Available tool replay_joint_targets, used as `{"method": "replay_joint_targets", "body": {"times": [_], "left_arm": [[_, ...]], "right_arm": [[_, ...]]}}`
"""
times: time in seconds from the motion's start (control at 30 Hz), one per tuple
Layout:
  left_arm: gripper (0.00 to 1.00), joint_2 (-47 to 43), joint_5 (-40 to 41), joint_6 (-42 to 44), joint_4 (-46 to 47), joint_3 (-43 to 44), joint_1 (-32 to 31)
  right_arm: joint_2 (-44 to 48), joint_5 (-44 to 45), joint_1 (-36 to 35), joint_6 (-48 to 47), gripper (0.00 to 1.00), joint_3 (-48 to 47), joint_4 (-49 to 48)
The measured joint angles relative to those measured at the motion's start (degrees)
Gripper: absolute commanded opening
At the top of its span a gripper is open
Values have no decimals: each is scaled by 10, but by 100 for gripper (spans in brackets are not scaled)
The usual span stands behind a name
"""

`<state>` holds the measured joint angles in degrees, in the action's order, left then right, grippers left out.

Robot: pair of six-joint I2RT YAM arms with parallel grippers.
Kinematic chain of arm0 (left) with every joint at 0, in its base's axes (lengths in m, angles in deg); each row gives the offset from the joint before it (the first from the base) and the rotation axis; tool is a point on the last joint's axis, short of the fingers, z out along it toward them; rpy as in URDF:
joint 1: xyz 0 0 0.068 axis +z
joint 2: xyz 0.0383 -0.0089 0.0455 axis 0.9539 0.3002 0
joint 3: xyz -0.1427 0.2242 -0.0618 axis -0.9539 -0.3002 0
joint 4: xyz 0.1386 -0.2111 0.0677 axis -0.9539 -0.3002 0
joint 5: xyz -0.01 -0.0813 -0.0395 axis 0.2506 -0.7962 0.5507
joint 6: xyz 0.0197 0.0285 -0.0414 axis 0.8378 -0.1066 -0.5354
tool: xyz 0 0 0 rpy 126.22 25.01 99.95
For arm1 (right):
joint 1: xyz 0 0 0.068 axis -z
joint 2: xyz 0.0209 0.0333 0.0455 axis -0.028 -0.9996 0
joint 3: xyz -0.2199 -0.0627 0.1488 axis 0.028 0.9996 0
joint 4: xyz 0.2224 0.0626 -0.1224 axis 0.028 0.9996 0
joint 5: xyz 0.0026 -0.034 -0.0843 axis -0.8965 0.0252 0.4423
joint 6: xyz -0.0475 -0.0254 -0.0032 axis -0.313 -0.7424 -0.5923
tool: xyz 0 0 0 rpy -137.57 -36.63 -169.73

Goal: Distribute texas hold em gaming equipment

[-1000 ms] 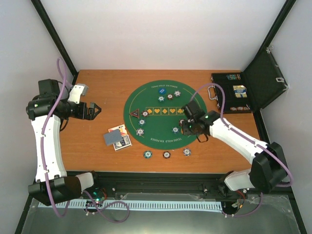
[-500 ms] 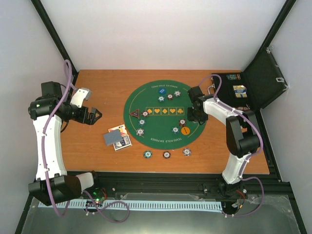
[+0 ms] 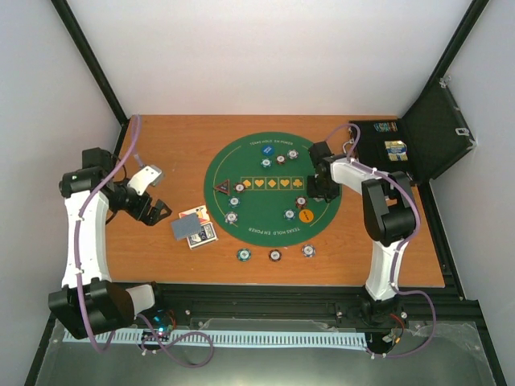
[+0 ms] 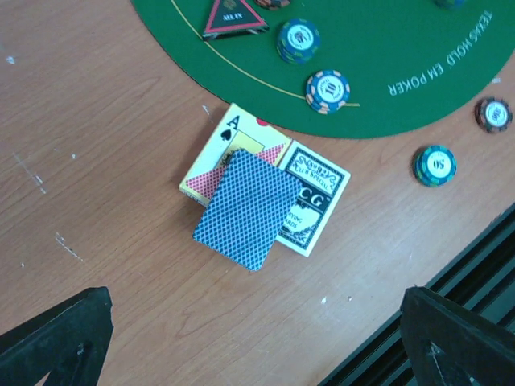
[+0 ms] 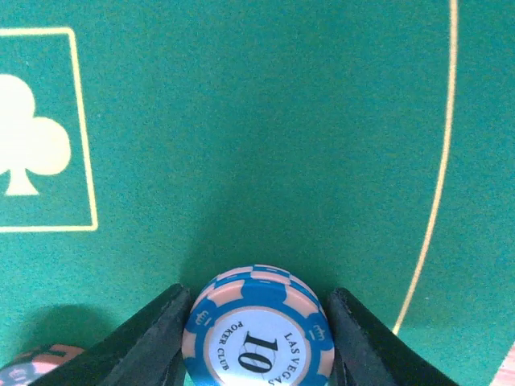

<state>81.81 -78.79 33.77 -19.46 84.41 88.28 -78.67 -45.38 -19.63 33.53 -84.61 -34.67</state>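
Note:
My right gripper point(image 3: 320, 190) is low over the right side of the green mat point(image 3: 265, 211). In the right wrist view it point(image 5: 257, 342) is shut on a blue-and-pink "10" poker chip point(image 5: 257, 330). An orange disc point(image 3: 305, 215) lies on the mat just in front of it. My left gripper point(image 3: 158, 211) is open and empty, left of the blue-backed cards point(image 3: 185, 227); the wrist view point(image 4: 257, 346) shows the card point(image 4: 247, 207) on an ace and a card box. The triangle marker point(image 3: 223, 187) and several chips sit on the mat.
Three chips point(image 3: 275, 256) lie on the wood in front of the mat. A blue disc point(image 3: 264, 149) sits at the mat's far side. The open black case point(image 3: 386, 153) stands at the right rear. The table's front edge has a black rail point(image 4: 451, 265).
The right arm folded back and its gripper moved from the mat's front right to farther back, leaving the orange disc uncovered. The left gripper moved nearer and down toward the cards.

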Motion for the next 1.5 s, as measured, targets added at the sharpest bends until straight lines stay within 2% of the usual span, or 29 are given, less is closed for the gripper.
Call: {"method": "replay_joint_targets", "body": {"times": [0.13,0.3,0.47,0.6,0.8,1.0,1.2,1.5], "left_arm": [[100,3,1,49,-4,-18,0],[100,8,5,109,-4,-55,0],[100,8,7,160,8,-103,0],[100,7,14,192,37,-138,-3],[100,18,39,245,81,-181,-19],[100,81,60,299,131,-186,-32],[100,130,66,316,169,-186,-53],[100,136,63,325,220,-203,-63]], "right_arm": [[-3,-2,0,1,69,-2,-3],[18,-3,0,11,77,3,-4],[118,8,-16,21,82,24,0],[212,27,-77,37,88,55,-8],[265,41,-195,73,97,106,-14],[296,48,-269,118,100,154,-18],[333,49,-297,156,100,190,-26],[341,61,-322,188,100,202,-26]]}}
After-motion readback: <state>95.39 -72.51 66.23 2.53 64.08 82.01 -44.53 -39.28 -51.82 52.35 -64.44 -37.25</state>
